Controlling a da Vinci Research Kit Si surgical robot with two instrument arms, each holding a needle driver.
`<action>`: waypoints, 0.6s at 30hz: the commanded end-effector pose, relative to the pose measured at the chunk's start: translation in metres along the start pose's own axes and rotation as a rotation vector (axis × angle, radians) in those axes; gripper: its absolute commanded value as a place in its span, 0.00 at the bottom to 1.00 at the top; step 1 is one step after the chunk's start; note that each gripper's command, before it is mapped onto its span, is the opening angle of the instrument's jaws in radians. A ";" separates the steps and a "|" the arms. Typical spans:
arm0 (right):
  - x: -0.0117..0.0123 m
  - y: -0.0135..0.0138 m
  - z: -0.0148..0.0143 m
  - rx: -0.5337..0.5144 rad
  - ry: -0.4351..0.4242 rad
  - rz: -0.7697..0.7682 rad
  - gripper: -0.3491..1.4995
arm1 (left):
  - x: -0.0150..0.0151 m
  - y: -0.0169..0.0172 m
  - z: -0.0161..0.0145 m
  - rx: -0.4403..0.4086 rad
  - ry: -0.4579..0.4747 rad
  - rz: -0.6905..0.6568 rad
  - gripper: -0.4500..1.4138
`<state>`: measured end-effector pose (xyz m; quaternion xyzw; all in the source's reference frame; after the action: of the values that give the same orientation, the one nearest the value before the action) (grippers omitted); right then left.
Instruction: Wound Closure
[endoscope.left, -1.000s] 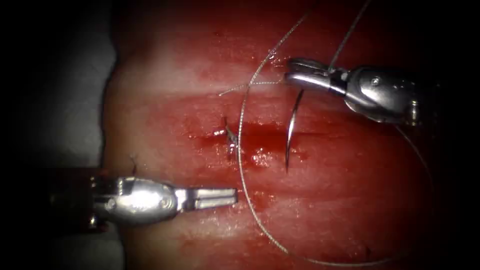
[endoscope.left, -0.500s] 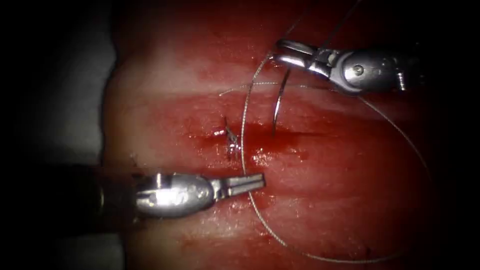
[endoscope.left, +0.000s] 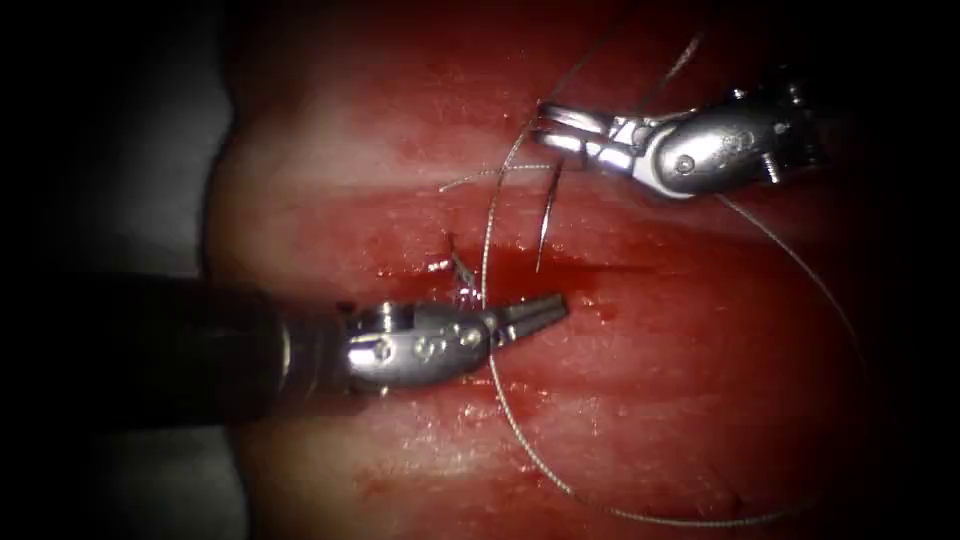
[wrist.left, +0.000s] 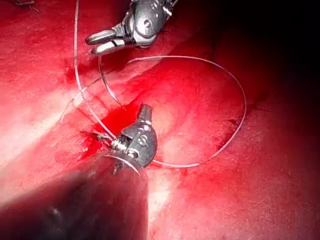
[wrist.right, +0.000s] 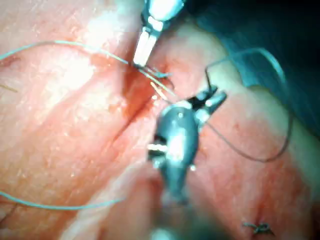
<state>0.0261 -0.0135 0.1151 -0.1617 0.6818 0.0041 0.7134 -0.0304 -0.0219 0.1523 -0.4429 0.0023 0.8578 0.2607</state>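
My right end effector (endoscope.left: 560, 128) is clenched on the needle's (endoscope.left: 545, 220) back end so its tip hangs over the cut (endoscope.left: 560, 268), while my left end effector (endoscope.left: 540, 312), closed and holding nothing, sits by the thread (endoscope.left: 484, 250).

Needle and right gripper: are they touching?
Touching. In the endoscope view the right gripper is shut on the needle at its upper end, and the needle hangs down with its tip over the cut; the left wrist view agrees.
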 end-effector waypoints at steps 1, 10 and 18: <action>-0.0003 -0.0007 0.0006 0.000 0.002 -0.023 0.00 | -0.0013 0.0006 0.0006 0.010 -0.017 0.007 0.21; -0.0009 -0.0022 0.0009 -0.013 0.000 -0.168 0.00 | -0.0043 0.0002 0.0017 0.063 -0.114 0.021 0.21; -0.0010 -0.0023 0.0008 -0.032 0.020 -0.288 0.00 | -0.0044 0.0005 0.0024 0.065 -0.126 0.017 0.22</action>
<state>0.0267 -0.0147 0.1162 -0.2757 0.6553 -0.0940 0.6969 -0.0300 -0.0227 0.1566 -0.3789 0.0203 0.8858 0.2671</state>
